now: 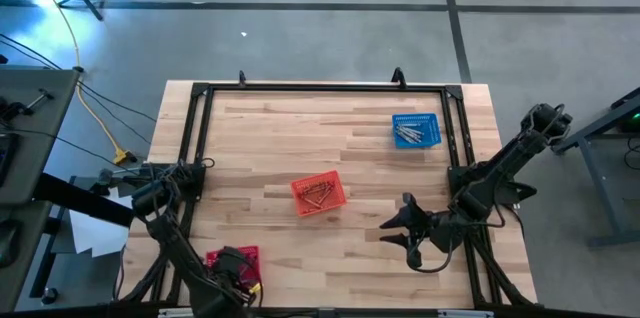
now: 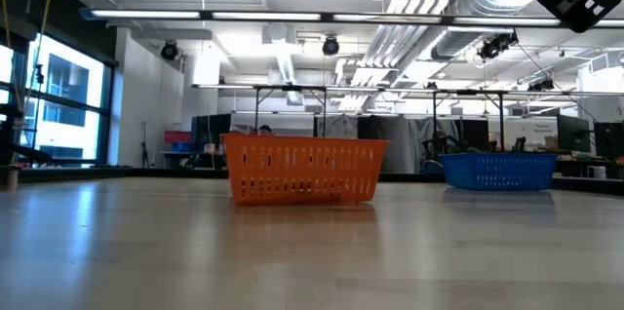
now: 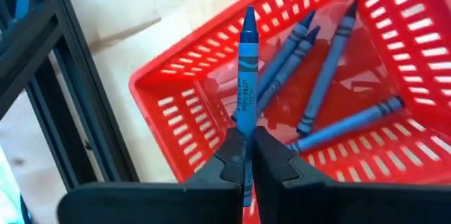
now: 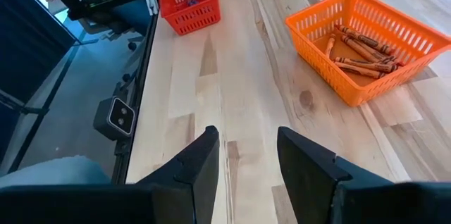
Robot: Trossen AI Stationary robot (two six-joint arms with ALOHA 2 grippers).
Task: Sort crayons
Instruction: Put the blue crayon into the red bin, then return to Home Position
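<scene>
My left gripper (image 3: 248, 155) is shut on a blue crayon (image 3: 246, 76) above a red mesh basket (image 3: 169, 104) at the table's near left. Several blue crayons (image 3: 320, 86) lie on that basket's floor. An orange basket (image 1: 318, 194) at mid-table holds red-orange crayons (image 4: 356, 51). A blue basket (image 1: 416, 130) at the far right holds greyish crayons (image 1: 406, 134). My right gripper (image 4: 246, 153) hangs open over bare wood (image 1: 410, 228) near the right edge, with nothing between its fingers. My left gripper pinches the blue crayon's wrapped shaft (image 3: 244, 134) between its two fingers, near the blunt end. The fingers come steeply from above and the crayon runs on along them, its pointed tip (image 3: 249, 17) leading toward the red basket. The crayon looks lifted clear of the crayons below.
A black frame rail (image 3: 63, 90) runs close beside the red basket, along the table's left side. Bare wood (image 4: 239, 76) lies between the red basket (image 4: 189, 2) and the orange basket. In the low view the orange basket (image 2: 302, 169) and blue basket (image 2: 497, 169) stand apart.
</scene>
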